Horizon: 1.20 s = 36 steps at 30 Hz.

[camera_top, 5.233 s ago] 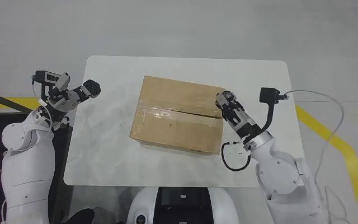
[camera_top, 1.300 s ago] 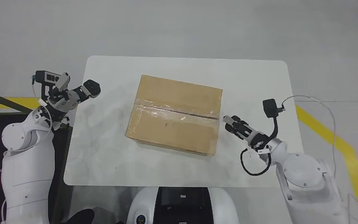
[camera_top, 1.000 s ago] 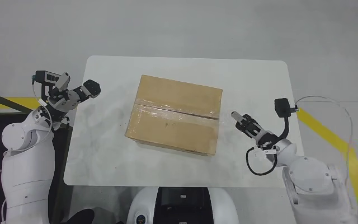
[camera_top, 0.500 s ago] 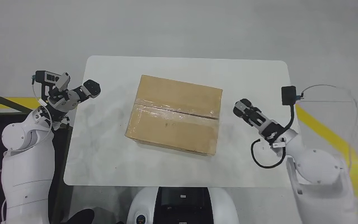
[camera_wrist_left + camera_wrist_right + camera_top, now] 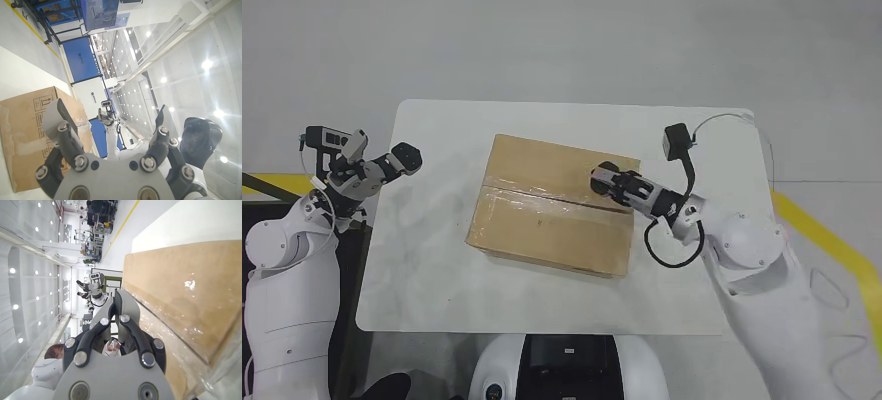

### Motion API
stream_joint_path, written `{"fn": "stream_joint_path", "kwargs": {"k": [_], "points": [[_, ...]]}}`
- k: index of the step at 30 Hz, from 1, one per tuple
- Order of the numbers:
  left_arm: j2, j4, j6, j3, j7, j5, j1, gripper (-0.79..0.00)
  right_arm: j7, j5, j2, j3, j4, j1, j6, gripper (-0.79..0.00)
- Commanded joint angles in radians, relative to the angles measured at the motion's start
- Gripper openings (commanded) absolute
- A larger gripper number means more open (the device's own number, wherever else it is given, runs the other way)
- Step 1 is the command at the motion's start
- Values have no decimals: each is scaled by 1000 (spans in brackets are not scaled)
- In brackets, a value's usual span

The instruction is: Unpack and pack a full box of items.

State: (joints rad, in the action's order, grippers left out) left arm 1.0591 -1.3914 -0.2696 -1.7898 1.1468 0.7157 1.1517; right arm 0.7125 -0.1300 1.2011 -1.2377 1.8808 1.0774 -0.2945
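Observation:
A closed cardboard box [image 5: 542,205] with clear tape along its top seam [image 5: 552,199] sits mid-table. My right gripper [image 5: 602,182] is shut with nothing in it, lying low over the right end of the box top beside the seam. In the right wrist view its fingers [image 5: 121,302] are pressed together next to the taped seam [image 5: 160,321] of the box [image 5: 179,279]. My left gripper [image 5: 405,157] is open at the table's left edge, apart from the box. The left wrist view has that gripper [image 5: 111,106] spread wide, with the box [image 5: 22,123] beyond it.
The white table [image 5: 432,285] has bare surface all round the box, widest at the left and right. A yellow floor line [image 5: 817,235] runs past the table's right side.
The right gripper drew back from the box's right edge to the table's right side, then swung left over the box top. The box shifted slightly left early on. The left arm kept still.

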Motion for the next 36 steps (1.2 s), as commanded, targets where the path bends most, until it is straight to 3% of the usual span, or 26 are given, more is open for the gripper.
{"fn": "stream_joint_path", "kwargs": {"k": [1,9,21,30,36], "points": [[0,0,0,0,0,0,0,0,18,16,4,46,-18,-47,-17,-785],[0,0,0,0,0,0,0,0,53,11,34,197,-103,-228,-112,-785],[0,0,0,0,0,0,0,0,2,-71,104,397,-284,-427,-192,-785],[0,0,0,0,0,0,0,0,-87,-155,207,593,-499,-567,-123,-785],[0,0,0,0,0,0,0,0,-98,-184,253,628,-623,-633,-94,-785]]}}
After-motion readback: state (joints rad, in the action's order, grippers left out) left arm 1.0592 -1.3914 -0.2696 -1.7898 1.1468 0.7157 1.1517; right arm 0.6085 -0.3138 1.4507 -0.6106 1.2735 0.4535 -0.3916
